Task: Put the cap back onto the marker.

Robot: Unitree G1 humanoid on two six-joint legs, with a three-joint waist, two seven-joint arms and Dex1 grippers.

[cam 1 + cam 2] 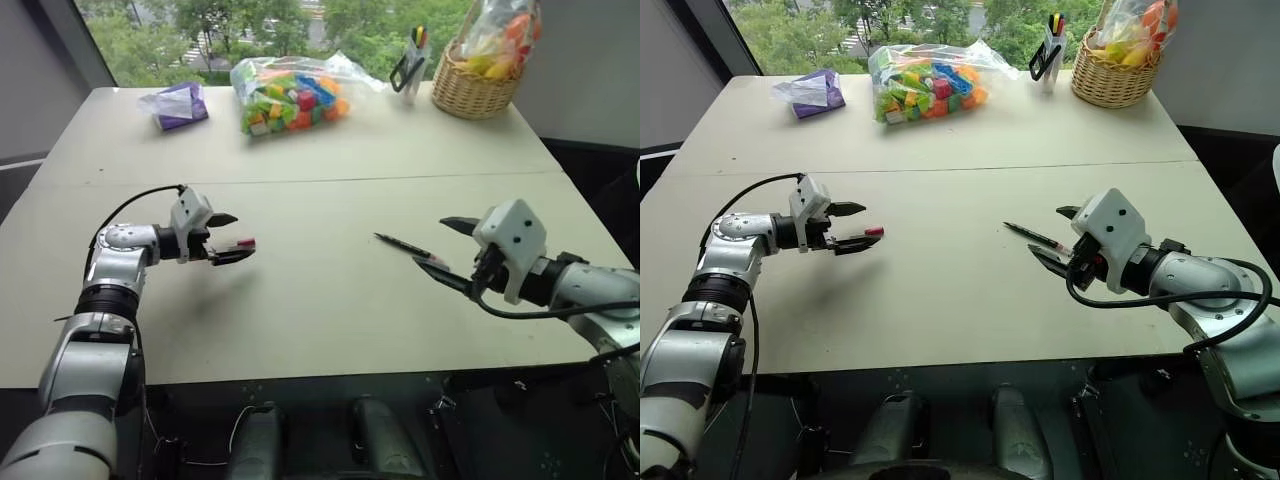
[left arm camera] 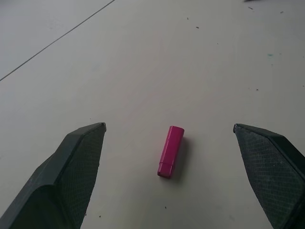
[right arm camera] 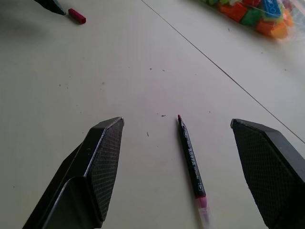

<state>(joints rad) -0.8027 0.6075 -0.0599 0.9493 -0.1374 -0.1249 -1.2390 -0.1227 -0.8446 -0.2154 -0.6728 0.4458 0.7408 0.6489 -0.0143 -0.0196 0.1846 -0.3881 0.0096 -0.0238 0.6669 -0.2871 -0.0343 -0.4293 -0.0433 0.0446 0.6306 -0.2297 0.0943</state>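
The cap (image 2: 170, 151), a small pink-red cylinder, lies flat on the beige table (image 1: 320, 300). My left gripper (image 1: 232, 238) hovers just over it, open, and the cap shows in the gap between its fingers with neither finger touching it. The marker (image 3: 190, 155), slim and black with a pink end, lies uncapped on the table at the right. My right gripper (image 1: 435, 245) is open and is still well above the marker's near end, fingers apart and clear of it. The cap (image 3: 76, 15) and a left fingertip also appear far off in the right wrist view.
At the table's far side are a clear bag of coloured blocks (image 1: 290, 95), a purple packet (image 1: 178, 105), a pen holder (image 1: 412, 62) and a wicker basket (image 1: 478, 85). A seam (image 1: 300, 182) crosses the tabletop. Bare table lies between the two grippers.
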